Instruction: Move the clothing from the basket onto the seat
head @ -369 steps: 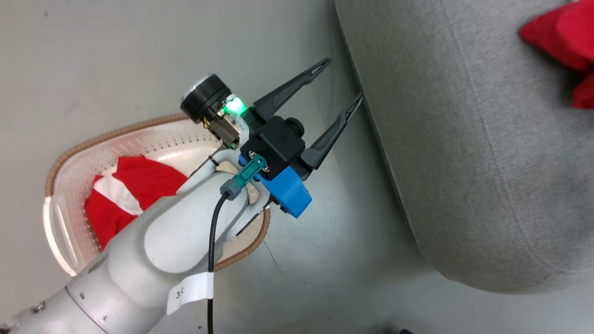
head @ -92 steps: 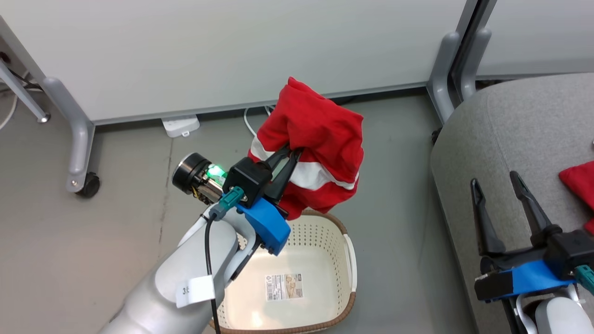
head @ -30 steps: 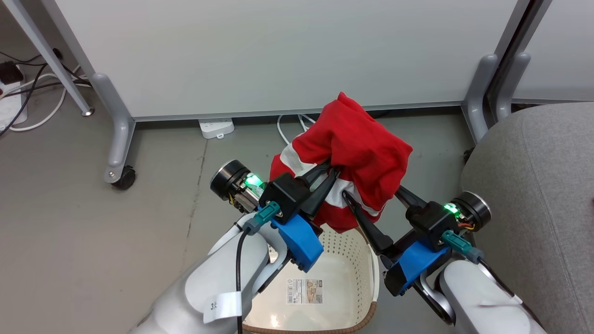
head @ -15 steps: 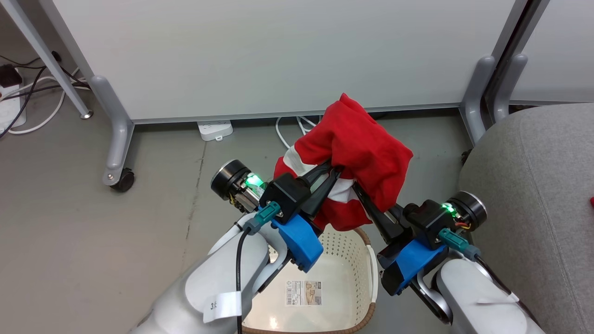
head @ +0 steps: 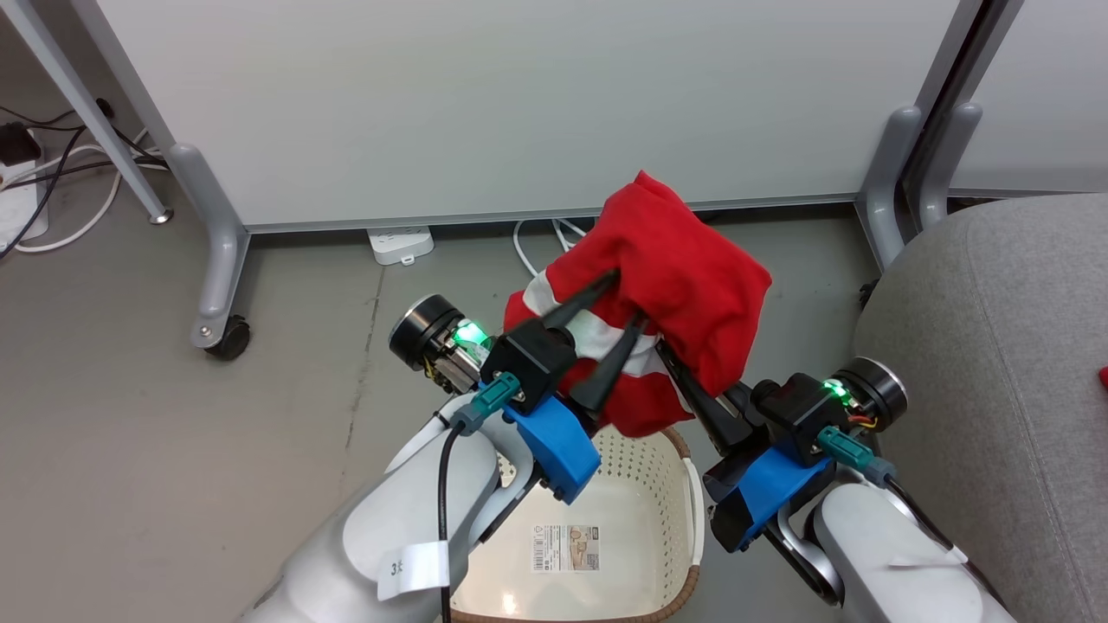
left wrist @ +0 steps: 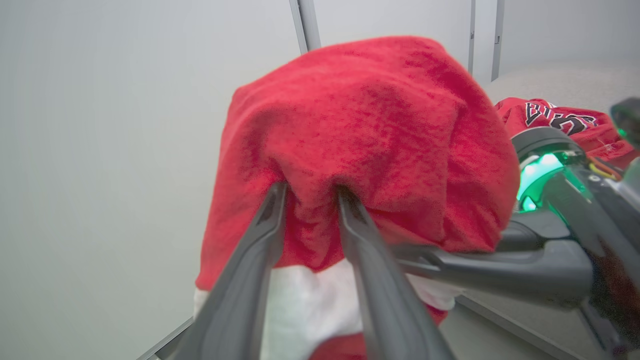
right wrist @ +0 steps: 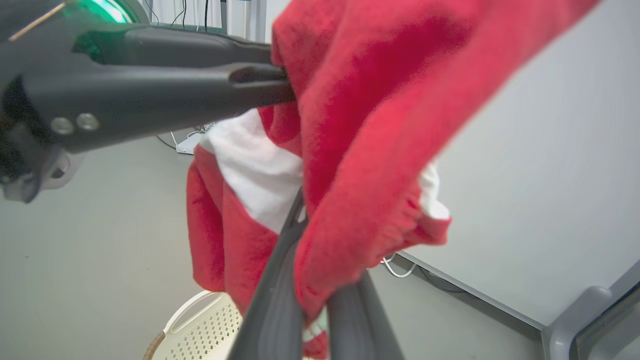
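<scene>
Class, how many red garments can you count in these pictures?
2. One bright red, white-striped fabric garment is held above the cream perforated plastic basket; the other red lettered garment lies on the grey upholstered seat.

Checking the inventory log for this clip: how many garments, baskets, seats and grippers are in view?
Red garments: 2, the held garment and the lettered garment
Basket: 1
Seat: 1
Grippers: 2, left gripper and right gripper
Total: 6
</scene>
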{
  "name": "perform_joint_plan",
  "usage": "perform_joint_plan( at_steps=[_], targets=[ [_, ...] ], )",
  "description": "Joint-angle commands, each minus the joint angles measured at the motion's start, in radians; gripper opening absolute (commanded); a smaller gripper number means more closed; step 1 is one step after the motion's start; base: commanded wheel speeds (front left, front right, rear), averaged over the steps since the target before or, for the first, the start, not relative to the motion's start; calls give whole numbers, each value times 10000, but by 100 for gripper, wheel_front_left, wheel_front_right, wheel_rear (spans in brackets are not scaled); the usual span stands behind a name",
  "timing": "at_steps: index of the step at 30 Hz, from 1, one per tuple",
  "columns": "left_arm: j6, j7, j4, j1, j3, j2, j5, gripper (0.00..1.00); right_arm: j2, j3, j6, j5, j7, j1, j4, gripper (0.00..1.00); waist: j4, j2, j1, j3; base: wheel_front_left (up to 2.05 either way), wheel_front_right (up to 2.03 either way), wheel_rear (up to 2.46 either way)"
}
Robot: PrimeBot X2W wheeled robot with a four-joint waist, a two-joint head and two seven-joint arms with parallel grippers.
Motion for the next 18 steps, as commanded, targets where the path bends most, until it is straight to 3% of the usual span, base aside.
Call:
perform_joint_plan(
  at_steps=[1,18],
  targets=[
    [67,-50,-20,45,52,7,72,100,-42,6,1,25,-30,-85,-12,0,-13,-1,0,10,0,0,0],
    [69,-50,-76,-6,231,42,224,100,-73,-272,1,4,-32,-104,-138,0,-248,-1,0,213,0,0,0]
  ],
)
